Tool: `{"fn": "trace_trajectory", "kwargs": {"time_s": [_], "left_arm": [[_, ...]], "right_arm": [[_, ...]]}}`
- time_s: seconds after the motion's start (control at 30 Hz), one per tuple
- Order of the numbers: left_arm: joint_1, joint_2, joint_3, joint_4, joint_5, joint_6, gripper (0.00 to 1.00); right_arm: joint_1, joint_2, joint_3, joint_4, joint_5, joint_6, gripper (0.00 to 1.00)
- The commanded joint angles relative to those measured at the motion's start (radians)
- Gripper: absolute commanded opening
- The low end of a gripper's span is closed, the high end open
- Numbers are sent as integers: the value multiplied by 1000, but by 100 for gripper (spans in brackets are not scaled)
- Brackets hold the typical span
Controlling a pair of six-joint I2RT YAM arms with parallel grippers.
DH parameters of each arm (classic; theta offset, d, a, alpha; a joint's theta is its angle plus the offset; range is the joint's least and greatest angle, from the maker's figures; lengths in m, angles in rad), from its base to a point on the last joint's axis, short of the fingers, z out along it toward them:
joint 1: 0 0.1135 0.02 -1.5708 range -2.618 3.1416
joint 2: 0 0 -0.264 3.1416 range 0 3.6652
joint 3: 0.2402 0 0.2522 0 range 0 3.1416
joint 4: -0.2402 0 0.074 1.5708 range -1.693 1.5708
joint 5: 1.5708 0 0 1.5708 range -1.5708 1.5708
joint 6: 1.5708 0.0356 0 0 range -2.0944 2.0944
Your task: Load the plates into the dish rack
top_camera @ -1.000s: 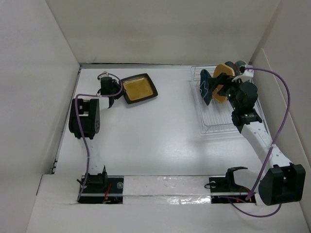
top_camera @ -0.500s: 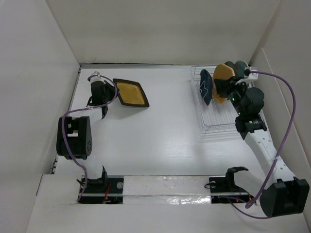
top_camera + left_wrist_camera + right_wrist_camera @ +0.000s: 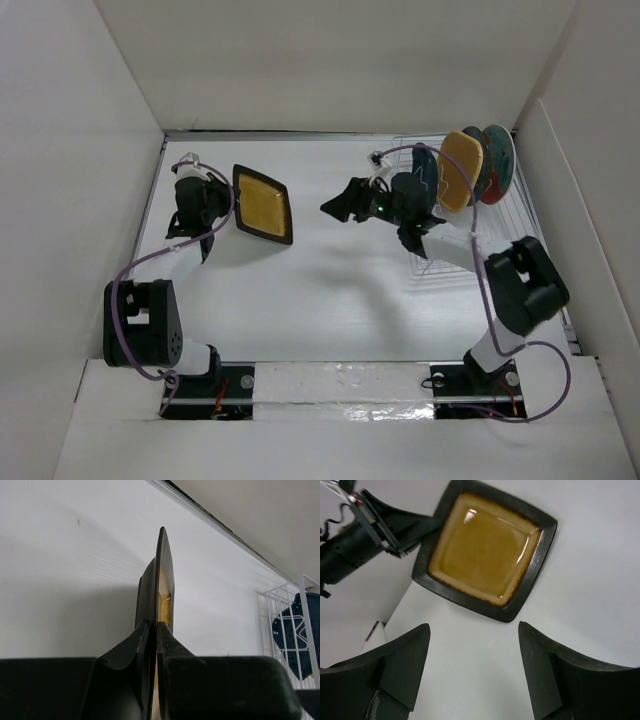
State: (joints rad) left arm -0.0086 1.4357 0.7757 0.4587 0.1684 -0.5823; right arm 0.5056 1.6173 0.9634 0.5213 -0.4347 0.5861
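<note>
My left gripper (image 3: 228, 203) is shut on the rim of the black-rimmed square plate (image 3: 262, 204) with a mustard-yellow centre, holding it up on edge above the table at the left. The left wrist view shows that plate (image 3: 161, 587) edge-on, pinched at its lower rim between the fingers (image 3: 170, 647). My right gripper (image 3: 338, 205) is open and empty over the table's middle, pointing left at the plate (image 3: 487, 550), a gap away from it. The white wire dish rack (image 3: 445, 258) stands at the right with a blue, a tan, a dark teal and a green plate (image 3: 458, 170) upright in it.
White walls enclose the table on the left, back and right. The right arm stretches left from the rack, its purple cable (image 3: 478, 270) looping over the rack's front. The rack (image 3: 287, 625) shows at the right of the left wrist view.
The left gripper has lifted the square plate and tipped it up on edge. The right gripper has left the rack and swung left to the table's middle, facing the plate.
</note>
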Motion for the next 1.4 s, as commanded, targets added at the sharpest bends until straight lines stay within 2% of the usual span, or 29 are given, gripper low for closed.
{"fn": "trace_trajectory", "kwargs": {"time_s": [0.0,0.2,0.33,0.47,0.67,0.93,1.07,1.2,1.3,1.37], "left_arm": [[16,-113,10,127,55,-13,0],[16,-158,-15,152,91,-62,0],[16,-201,-15,149,114,-89,0],[16,-233,-33,173,161,-142,0],[16,-282,-53,186,215,-183,0],[16,-299,-107,267,316,-292,0],[16,-320,-122,301,339,-332,0],[16,-354,-124,290,349,-333,0],[16,-373,-139,284,345,-329,0],[16,-382,-147,275,332,-320,0]], "right_arm": [[21,128,90,184,-41,112,78],[48,311,187,236,-21,193,80],[57,420,192,337,-25,266,86],[57,484,225,355,-24,276,90],[57,504,238,390,-36,294,93],[57,561,265,594,-176,431,93],[67,598,256,762,-216,535,92],[67,587,229,874,-223,575,83],[76,540,192,890,-216,557,73],[76,512,157,904,-211,546,54]]}}
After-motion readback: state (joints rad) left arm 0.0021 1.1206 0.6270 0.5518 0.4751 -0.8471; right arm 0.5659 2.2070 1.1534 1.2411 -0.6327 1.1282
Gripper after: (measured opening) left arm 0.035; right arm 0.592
